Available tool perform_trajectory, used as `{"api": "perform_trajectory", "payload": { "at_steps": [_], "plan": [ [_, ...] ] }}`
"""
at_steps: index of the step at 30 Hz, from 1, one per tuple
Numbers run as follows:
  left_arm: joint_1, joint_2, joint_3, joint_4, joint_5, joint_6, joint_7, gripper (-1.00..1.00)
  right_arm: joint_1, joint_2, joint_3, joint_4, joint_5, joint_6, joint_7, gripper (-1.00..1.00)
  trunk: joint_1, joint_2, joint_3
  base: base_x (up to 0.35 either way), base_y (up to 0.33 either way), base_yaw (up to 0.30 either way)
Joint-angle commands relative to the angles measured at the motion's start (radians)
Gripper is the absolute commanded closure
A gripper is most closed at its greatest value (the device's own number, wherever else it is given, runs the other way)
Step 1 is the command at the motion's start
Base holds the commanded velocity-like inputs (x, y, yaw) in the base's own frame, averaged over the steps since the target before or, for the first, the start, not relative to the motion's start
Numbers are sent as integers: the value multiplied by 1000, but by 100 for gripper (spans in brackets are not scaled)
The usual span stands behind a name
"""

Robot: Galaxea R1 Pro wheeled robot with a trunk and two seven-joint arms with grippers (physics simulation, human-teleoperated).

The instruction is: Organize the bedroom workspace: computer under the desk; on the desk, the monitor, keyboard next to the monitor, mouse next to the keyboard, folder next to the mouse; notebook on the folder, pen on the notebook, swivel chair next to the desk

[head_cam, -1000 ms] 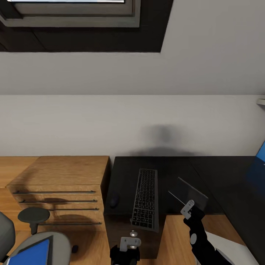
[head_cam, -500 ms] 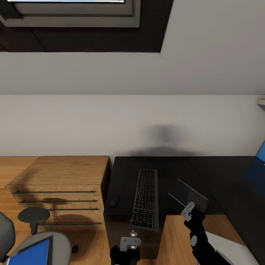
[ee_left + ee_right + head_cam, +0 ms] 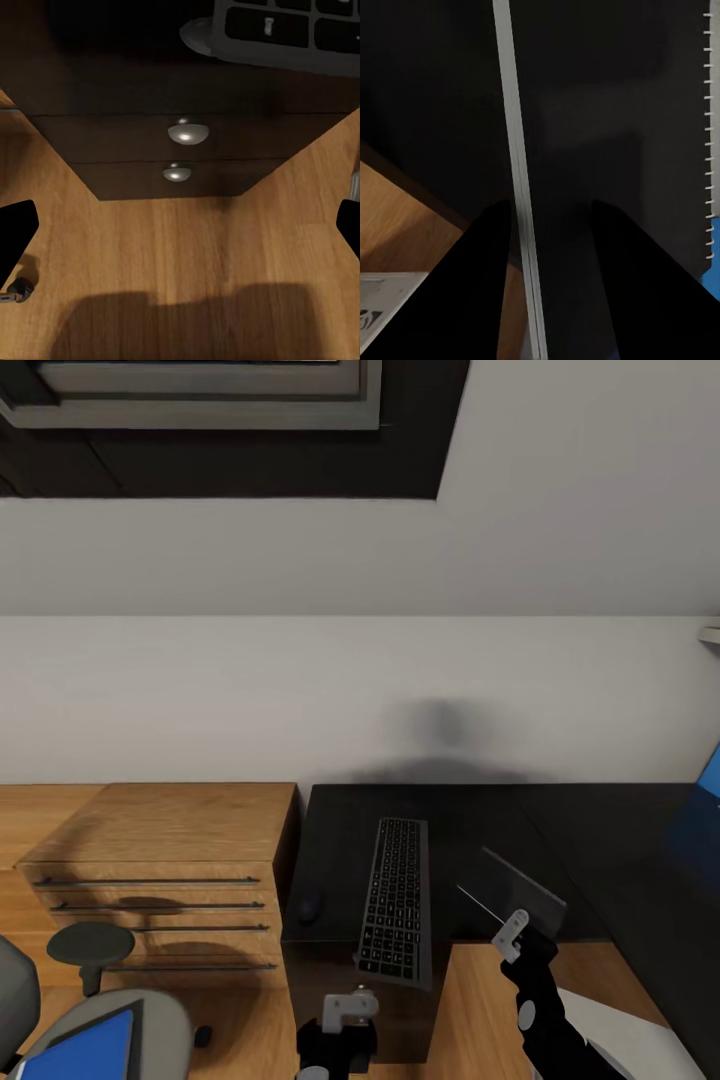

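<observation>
On the black desk [image 3: 460, 820] the keyboard [image 3: 395, 900] lies lengthwise, its near end overhanging the edge. The dark mouse [image 3: 310, 907] sits to its left. Right of the keyboard is a dark notebook [image 3: 525, 888] with a pale page edge [image 3: 480, 903]. My right gripper [image 3: 515, 932] hovers at the notebook's edge; in the right wrist view that edge [image 3: 517, 150] runs between the slightly parted fingers [image 3: 615, 300], close to one of them. My left gripper [image 3: 345, 1010] is open before the desk drawers [image 3: 187, 135]. The blue folder [image 3: 85, 1050] rests on the swivel chair [image 3: 150, 1015].
A light-wood cabinet [image 3: 170, 860] with drawer rails stands left of the desk, touching it. The monitor's blue screen rises at the right. A pale white object [image 3: 625, 1040] lies on the wood floor beside my right arm. A white wall is close behind the desk.
My left gripper has shifted slightly up and to the left and turned a little. The view has tilted down a touch. The right gripper and notebook have hardly moved.
</observation>
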Motion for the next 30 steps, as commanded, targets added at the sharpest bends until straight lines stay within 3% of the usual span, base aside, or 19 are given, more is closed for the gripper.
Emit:
{"api": "perform_trajectory", "payload": {
  "at_steps": [1,26,30],
  "plan": [
    [-1,0,2,-2,4,4,7,-100,-1,-1,5,0,8,9,-4,100,4,-8,-5,0,0,0],
    [-1,-2,5,-1,4,4,7,-100,-1,0,6,0,9,9,-4,100,100,-183,-83,0,0,0],
    [-1,-2,4,-1,3,4,6,-100,-1,0,6,0,9,9,-4,100,100,-183,-83,0,0,0]
  ]
}}
